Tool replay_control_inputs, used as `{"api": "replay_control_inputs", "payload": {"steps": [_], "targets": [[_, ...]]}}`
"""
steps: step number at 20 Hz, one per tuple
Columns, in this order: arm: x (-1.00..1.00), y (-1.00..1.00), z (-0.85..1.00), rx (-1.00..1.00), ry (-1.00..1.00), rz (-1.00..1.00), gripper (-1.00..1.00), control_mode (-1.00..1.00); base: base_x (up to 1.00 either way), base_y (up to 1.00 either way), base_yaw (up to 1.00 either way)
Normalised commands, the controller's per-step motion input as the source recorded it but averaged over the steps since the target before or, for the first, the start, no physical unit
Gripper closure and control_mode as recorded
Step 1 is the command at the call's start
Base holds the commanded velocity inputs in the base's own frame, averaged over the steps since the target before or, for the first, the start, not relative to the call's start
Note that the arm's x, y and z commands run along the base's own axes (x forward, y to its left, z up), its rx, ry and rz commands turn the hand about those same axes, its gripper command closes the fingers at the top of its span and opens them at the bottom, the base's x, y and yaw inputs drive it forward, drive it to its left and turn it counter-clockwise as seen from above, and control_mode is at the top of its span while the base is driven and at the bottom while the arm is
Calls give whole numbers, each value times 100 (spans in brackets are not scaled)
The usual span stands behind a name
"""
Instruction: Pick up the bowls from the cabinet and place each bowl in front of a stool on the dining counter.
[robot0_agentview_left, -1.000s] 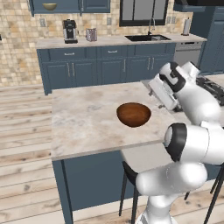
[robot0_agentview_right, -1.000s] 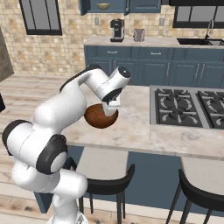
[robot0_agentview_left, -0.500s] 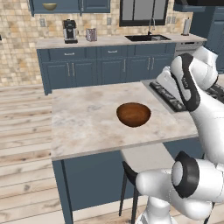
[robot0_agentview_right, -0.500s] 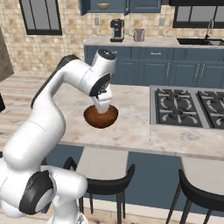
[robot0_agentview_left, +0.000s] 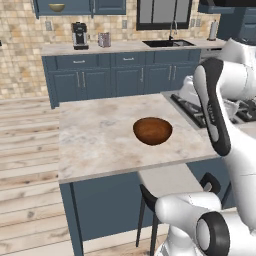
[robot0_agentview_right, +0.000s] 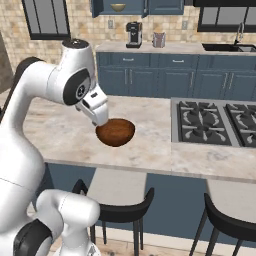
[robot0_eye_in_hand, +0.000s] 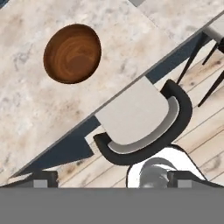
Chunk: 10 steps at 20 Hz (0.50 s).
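Brown bowl (robot0_eye_in_hand: 72, 53) on counter (robot0_eye_in_hand: 26, 113); stool (robot0_eye_in_hand: 144, 131) below

This is a home kitchen. A long island with a beige marbled top (robot0_agentview_left: 100, 135) carries a gas cooktop (robot0_agentview_right: 215, 121) on its right, and black stools (robot0_agentview_right: 117, 210) tuck under its near edge. Along the far tiled wall run dark blue base cabinets (robot0_agentview_left: 107, 80), a coffee machine (robot0_agentview_left: 79, 36), a sink with a tap (robot0_agentview_left: 169, 43) and blue wall cabinets (robot0_agentview_right: 131, 7). The floor is pale wood planks (robot0_agentview_left: 25, 165).
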Motion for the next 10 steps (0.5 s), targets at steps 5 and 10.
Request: {"api": "replay_control_inputs", "payload": {"steps": [5,10], "targets": [[-78,3,28,-17,-23,24,-100,-100,0,0,0],[-63,5,5,-6,-29,23,-100,-100,0,0,0]]}}
